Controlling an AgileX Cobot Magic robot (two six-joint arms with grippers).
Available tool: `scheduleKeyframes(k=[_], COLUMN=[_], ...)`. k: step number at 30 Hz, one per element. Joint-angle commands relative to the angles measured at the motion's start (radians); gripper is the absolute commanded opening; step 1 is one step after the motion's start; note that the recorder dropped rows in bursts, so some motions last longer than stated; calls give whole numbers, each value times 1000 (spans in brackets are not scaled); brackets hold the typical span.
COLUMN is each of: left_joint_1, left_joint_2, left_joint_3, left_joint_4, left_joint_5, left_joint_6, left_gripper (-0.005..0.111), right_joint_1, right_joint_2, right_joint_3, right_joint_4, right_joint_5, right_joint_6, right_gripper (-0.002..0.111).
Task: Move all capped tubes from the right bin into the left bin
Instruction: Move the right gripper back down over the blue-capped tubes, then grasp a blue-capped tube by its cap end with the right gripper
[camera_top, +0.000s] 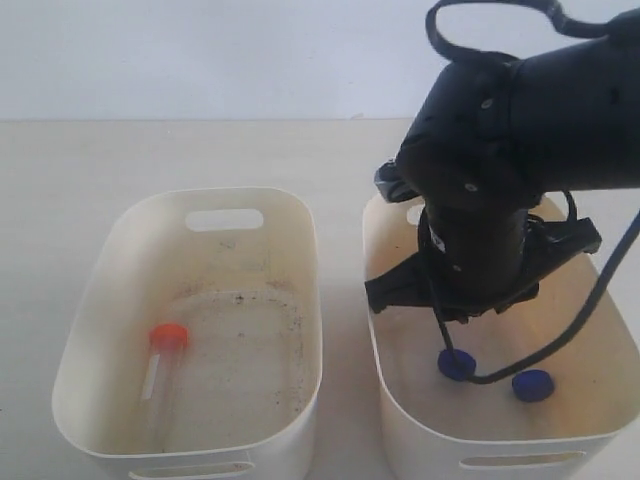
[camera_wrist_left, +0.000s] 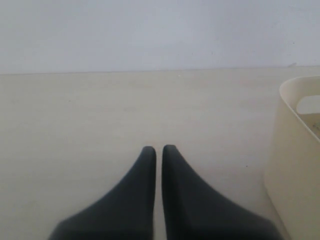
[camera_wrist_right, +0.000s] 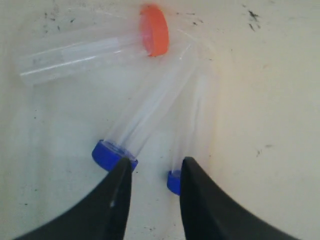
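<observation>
In the exterior view the left bin (camera_top: 316, 300) holds one orange-capped tube (camera_top: 160, 365) lying on its speckled floor. My right arm (camera_top: 470, 250) reaches down into the right bin (camera_top: 480, 440), where two blue caps (camera_top: 456, 364) (camera_top: 532, 385) show below it. The right wrist view shows three tubes on that bin's floor: an orange-capped tube (camera_wrist_right: 90, 52) and two blue-capped tubes (camera_wrist_right: 150, 110) (camera_wrist_right: 192, 115). My right gripper (camera_wrist_right: 156, 165) is open just above their blue caps, one cap (camera_wrist_right: 173, 181) beside a finger. My left gripper (camera_wrist_left: 159, 149) is shut and holds nothing.
The left gripper hovers over bare beige tabletop, with the left bin's outer wall (camera_wrist_left: 295, 150) off to one side. A black cable (camera_top: 560, 345) from the right arm loops into the right bin. A pale wall backs the table.
</observation>
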Motion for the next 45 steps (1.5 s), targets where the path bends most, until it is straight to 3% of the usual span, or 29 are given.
scheduleKeyframes(k=[1, 6, 15, 45], left_joint_1=[0, 0, 0, 0], left_joint_2=[3, 3, 3, 3], left_joint_3=[-4, -4, -4, -4], left_joint_4=[-6, -6, -6, -6], left_joint_5=[-8, -8, -8, -6], left_joint_6=[-9, -9, -9, -9], left_gripper=[4, 4, 4, 4], right_joint_1=[-54, -63, -61, -119], right_joint_2=[-39, -45, -35, -120], right_joint_3=[0, 0, 0, 69], right_joint_4=[90, 163, 100, 197], right_joint_5=[-21, -78, -52, -214], right_joint_6=[10, 16, 69, -44], right_gripper=[32, 32, 32, 32])
